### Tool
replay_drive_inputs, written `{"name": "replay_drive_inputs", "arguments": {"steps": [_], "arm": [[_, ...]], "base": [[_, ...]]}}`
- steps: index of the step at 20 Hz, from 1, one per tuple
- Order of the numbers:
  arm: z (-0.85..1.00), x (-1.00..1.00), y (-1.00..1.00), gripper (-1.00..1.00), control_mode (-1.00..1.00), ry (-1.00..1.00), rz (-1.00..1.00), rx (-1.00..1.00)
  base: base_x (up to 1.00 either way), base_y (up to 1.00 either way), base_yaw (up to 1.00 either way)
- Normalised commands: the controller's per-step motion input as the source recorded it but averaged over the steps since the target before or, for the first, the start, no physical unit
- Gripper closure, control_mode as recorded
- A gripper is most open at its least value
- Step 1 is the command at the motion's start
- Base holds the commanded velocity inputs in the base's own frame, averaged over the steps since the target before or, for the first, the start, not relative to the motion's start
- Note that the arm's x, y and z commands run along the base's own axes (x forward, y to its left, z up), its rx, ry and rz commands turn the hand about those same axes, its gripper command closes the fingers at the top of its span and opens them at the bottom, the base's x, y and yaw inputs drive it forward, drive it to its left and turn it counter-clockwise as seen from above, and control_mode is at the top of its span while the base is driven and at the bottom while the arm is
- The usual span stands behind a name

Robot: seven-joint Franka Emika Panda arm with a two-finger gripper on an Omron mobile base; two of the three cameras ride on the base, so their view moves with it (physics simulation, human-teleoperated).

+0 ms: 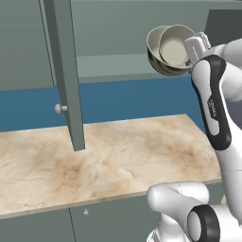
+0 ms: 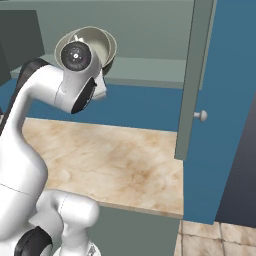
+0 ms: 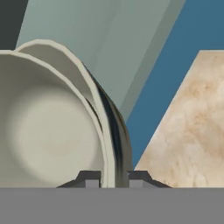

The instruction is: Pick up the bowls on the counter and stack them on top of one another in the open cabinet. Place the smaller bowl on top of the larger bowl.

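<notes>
The two bowls sit nested and tipped on edge at the open cabinet's shelf (image 1: 108,66), pale insides facing the base cameras. The smaller bowl (image 1: 176,45) (image 2: 95,41) (image 3: 48,131) lies inside the larger bowl (image 1: 153,42) (image 2: 109,61) (image 3: 65,57). My gripper (image 1: 191,47) (image 3: 114,179) is shut across their rims, one fingertip inside the smaller bowl and the other against the larger bowl's dark outer wall. Whether the larger bowl's base touches the shelf I cannot tell. The counter (image 1: 118,156) lies below.
The cabinet's tall narrow door (image 1: 66,71) (image 2: 195,75) stands open over the counter, its round knob (image 1: 60,108) (image 2: 201,116) facing out. A blue wall runs behind the counter. My own arm (image 2: 75,85) hides part of the bowls in the right base view.
</notes>
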Motion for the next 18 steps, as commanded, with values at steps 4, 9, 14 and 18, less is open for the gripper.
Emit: {"name": "replay_drive_inputs", "arguments": {"steps": [4,9,14,18], "arm": [[0.01,0.01,-0.01,1.00,-1.00,0.00,0.00,0.01],[0.00,0.13,0.00,1.00,-1.00,0.00,-0.01,0.05],[0.01,0.09,-0.06,1.00,-1.00,0.00,-0.04,0.10],[0.01,0.19,-0.01,1.00,-1.00,0.00,-0.06,0.02]], "base": [[0.00,0.00,0.00],[0.00,0.00,0.00],[0.00,0.00,0.00],[0.00,0.00,0.00]]}}
